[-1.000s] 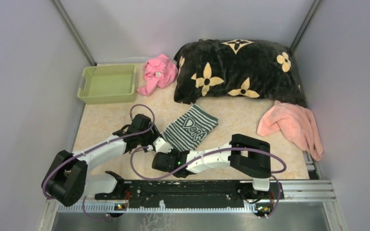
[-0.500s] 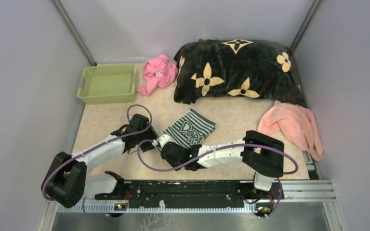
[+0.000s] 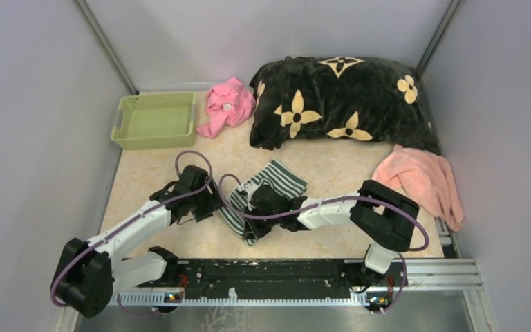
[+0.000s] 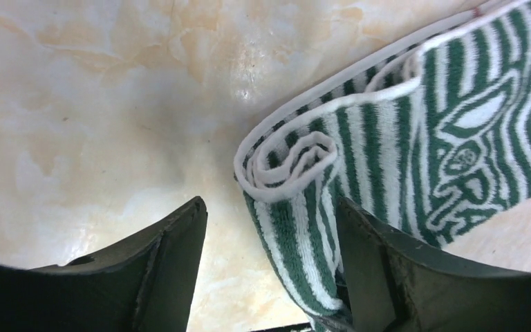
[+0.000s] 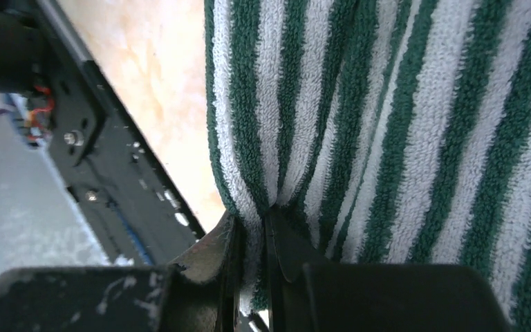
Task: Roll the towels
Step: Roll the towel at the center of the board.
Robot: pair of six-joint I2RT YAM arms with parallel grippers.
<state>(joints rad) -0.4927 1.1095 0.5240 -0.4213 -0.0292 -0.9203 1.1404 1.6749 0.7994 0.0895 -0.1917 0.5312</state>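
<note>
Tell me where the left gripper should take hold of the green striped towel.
Probably the coiled end of the striped towel. It lies between the fingers of the open left gripper, so descend straight and pinch across the spiral, trapping all layers.

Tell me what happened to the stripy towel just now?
The right end effector moved back, pinched the striped towel and pulled its end toward the near edge of the table. The left end effector stayed open beside it. The pink towel, blanket and basket stayed put.
</note>
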